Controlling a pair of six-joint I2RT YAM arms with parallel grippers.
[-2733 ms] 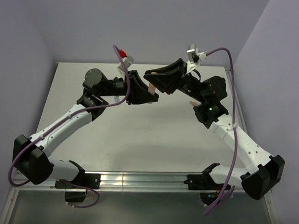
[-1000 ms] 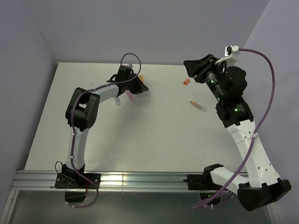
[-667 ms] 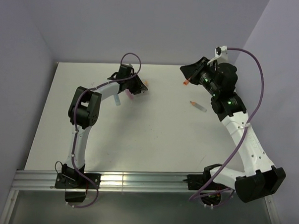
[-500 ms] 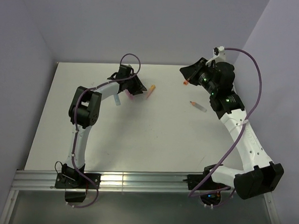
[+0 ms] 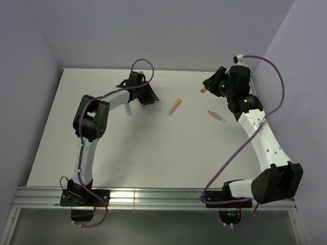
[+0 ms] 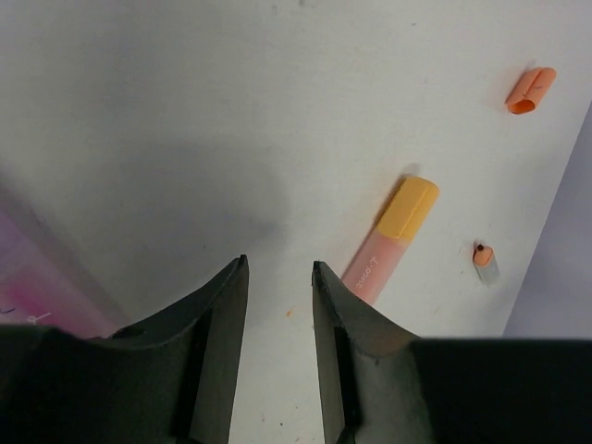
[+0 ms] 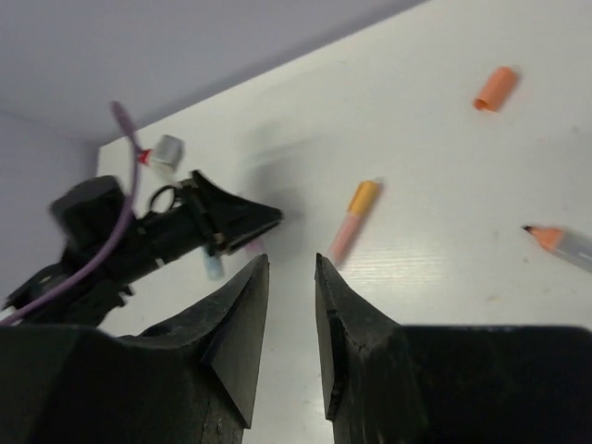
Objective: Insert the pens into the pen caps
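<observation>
Capped pens: one, the pink pen (image 5: 175, 107) with a yellow-orange cap fitted. Uncapped pens: one, the clear pen (image 5: 218, 116) with its orange tip exposed. Loose caps: one, the orange cap (image 5: 203, 90). Unidentified small pieces beside the left gripper (image 5: 151, 96): two, one pale blue piece (image 5: 127, 109) and one pink piece (image 5: 144, 104). Table (image 5: 151, 154): one.

Soft, even light falls from above; the white surface (image 5: 151, 149) is bright without glare. Ahead of my left pincer (image 6: 279, 268) lies a diffuse grey shadow, and a pink smear at lower left is out of focus. My right wrist view is slightly blurred.
</observation>
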